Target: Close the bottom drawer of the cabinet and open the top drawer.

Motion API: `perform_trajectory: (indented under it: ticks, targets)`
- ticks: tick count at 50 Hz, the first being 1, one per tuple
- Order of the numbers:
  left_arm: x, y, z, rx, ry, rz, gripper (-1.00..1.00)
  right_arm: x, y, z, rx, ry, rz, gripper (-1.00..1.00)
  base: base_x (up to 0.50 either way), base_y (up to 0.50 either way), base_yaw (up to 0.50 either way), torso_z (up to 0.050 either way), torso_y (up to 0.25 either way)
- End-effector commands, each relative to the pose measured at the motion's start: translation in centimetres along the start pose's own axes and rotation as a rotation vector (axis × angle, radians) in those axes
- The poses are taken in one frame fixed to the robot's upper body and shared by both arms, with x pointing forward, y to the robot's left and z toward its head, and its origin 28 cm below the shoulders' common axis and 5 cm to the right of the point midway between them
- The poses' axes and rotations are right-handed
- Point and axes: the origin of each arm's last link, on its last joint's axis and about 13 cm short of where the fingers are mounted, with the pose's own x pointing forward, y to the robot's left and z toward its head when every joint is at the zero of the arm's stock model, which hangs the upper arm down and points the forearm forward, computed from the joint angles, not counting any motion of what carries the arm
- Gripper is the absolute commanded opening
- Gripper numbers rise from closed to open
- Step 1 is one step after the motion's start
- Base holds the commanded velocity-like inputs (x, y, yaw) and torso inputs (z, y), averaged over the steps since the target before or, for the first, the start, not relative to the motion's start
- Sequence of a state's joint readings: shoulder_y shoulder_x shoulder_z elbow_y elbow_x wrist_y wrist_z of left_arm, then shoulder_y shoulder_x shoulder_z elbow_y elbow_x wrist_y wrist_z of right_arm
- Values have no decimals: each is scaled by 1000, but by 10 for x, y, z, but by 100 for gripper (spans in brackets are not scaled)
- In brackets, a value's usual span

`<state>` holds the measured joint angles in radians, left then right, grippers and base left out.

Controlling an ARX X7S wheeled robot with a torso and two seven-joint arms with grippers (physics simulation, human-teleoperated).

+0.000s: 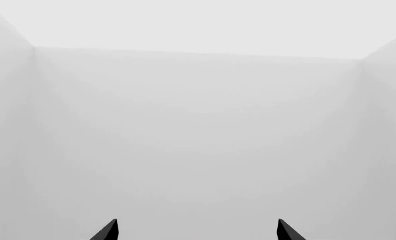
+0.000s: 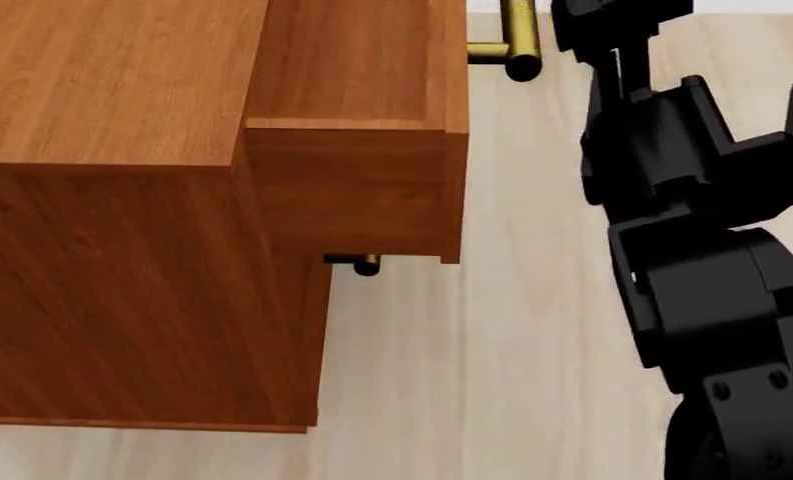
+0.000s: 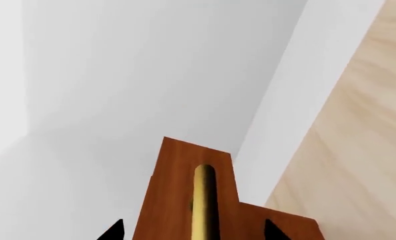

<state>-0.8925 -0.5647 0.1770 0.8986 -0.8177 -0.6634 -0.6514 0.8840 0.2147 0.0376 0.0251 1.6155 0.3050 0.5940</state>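
The cabinet (image 2: 116, 250) fills the left of the head view. Its top drawer (image 2: 349, 190) stands pulled out and empty, with its brass handle (image 2: 519, 40) at the far end beside my right arm (image 2: 690, 200). A lower brass handle (image 2: 364, 265) peeks out under it, close to the cabinet front; the bottom drawer's front is hidden. In the right wrist view my right gripper (image 3: 191, 232) is open, its fingertips on either side of the top drawer's handle (image 3: 203, 200) without closing on it. My left gripper (image 1: 198, 231) is open and empty, facing bare white walls.
Pale wooden floor (image 2: 530, 350) lies between the cabinet and my right arm. White walls (image 3: 151, 75) and floor (image 3: 364, 125) show behind the drawer front in the right wrist view.
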Motion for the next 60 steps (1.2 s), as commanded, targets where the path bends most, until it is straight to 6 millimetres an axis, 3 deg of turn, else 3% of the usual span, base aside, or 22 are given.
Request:
perform_trajectory:
  ticks: [1, 11, 20, 33, 44, 60]
  targets:
    - [0, -1, -1, -2, 2, -1, 100, -6, 2, 15, -169, -64, -39, 100, 0, 0, 0, 0, 0]
    - [0, -1, -3, -6, 3, -4, 100, -12, 17, 30, -513, -96, -100, 100, 0, 0, 0, 0, 0]
    - [1, -2, -3, -9, 3, -10, 100, -14, 31, 35, -672, -94, -121, 100, 0, 0, 0, 0, 0]
    - [-1, -1, -4, -8, 5, -8, 100, 3, 44, 39, -946, 33, -102, 100, 0, 0, 0, 0, 0]
    - [-1, -3, -6, -12, 9, -14, 100, 8, 80, 49, -1199, 73, -72, 100, 0, 0, 0, 0, 0]
    - [0, -3, -8, -13, 11, -19, 100, 13, 124, 55, -1423, 161, -47, 100, 0, 0, 0, 0, 0]
